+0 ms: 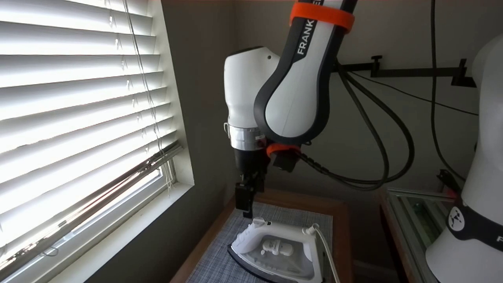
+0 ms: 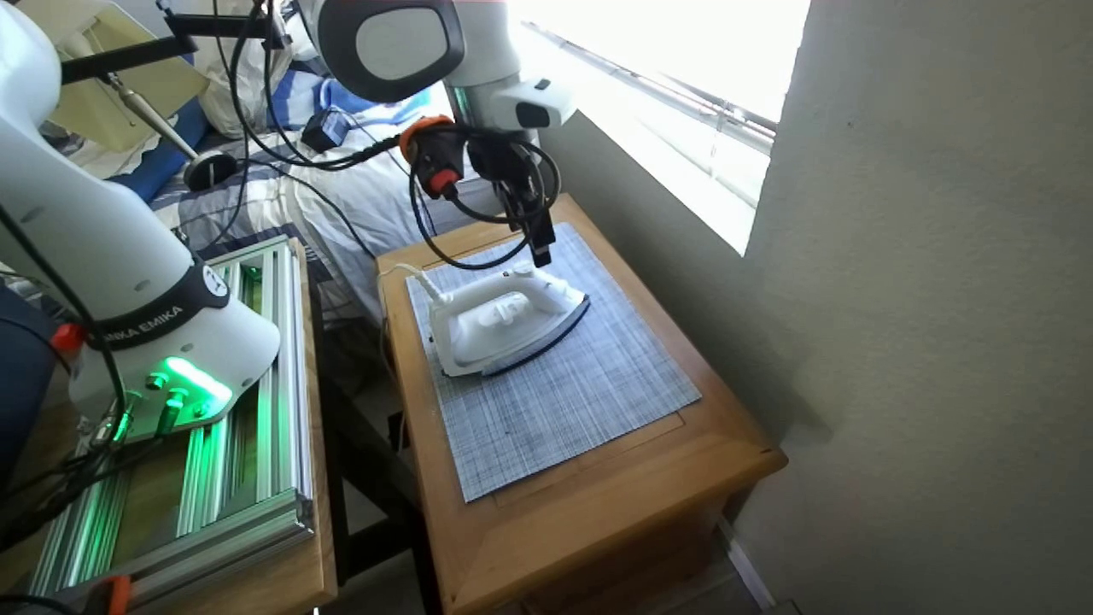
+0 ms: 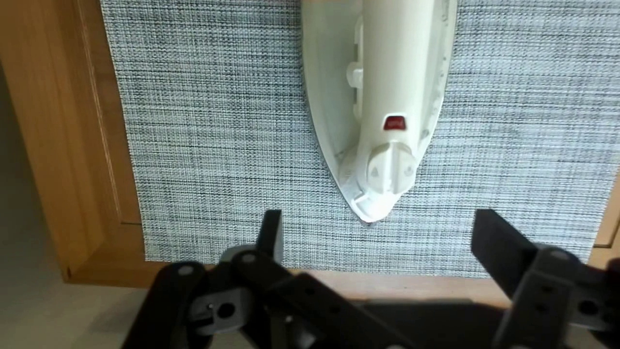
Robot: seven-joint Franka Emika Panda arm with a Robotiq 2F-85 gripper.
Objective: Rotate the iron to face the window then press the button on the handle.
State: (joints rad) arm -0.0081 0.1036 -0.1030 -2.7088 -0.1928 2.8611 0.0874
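Note:
The white iron (image 1: 289,264) lies flat on a grey mat, also in an exterior view (image 2: 491,337) and the wrist view (image 3: 329,106). Its pointed nose faces the window (image 1: 86,98) side, its cord (image 1: 327,251) trails from the rear. The window is overexposed in an exterior view (image 2: 675,43). The handle (image 3: 397,63) carries a red button-like piece (image 3: 395,123) and a round dial (image 3: 391,169). My gripper (image 3: 378,228) is open and empty, its fingers apart on both sides of the nose. In both exterior views the fingertips (image 1: 246,212) (image 2: 540,256) are just above the iron's front; contact cannot be told.
The mat (image 2: 564,418) lies on a wooden table (image 2: 598,504). A wall and the window sill (image 1: 133,228) stand beside the table. The robot's base (image 2: 171,342) is on a metal-framed stand on the opposite side. A bed (image 2: 341,196) and lamp (image 2: 128,77) are behind.

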